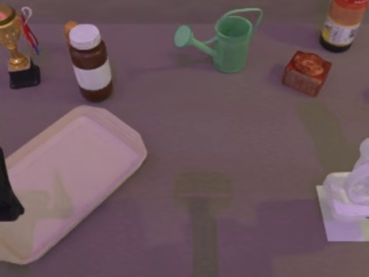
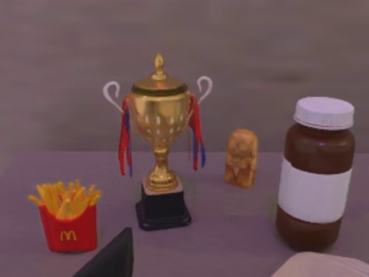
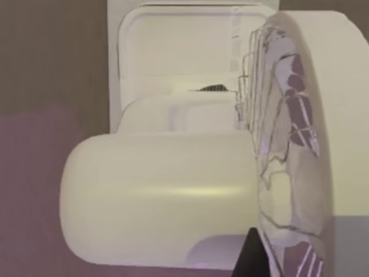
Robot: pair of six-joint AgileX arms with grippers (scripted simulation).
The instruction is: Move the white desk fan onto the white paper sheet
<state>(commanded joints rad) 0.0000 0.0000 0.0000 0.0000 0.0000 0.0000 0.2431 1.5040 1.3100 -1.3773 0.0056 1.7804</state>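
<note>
The white desk fan (image 1: 351,182) is at the table's right edge, its base over the white paper sheet (image 1: 343,228). In the right wrist view the fan's motor housing (image 3: 161,190) fills the frame, with the grille beside it. Its base lies inside the outline of the sheet (image 3: 113,57). My right gripper (image 3: 164,257) is around the housing; one black fingertip (image 3: 252,257) presses where housing meets grille, and the other is hidden. The right arm is outside the top view. My left gripper (image 1: 8,199) is parked at the left edge over the tray, open and empty, one fingertip (image 2: 118,254) showing.
A beige tray (image 1: 75,173) lies at the front left. Along the back are a trophy (image 1: 17,46), a brown jar (image 1: 90,60), a green watering can (image 1: 230,43), a red-brown block (image 1: 307,72) and a bottle (image 1: 343,23). A fries box (image 2: 66,222) stands near the trophy.
</note>
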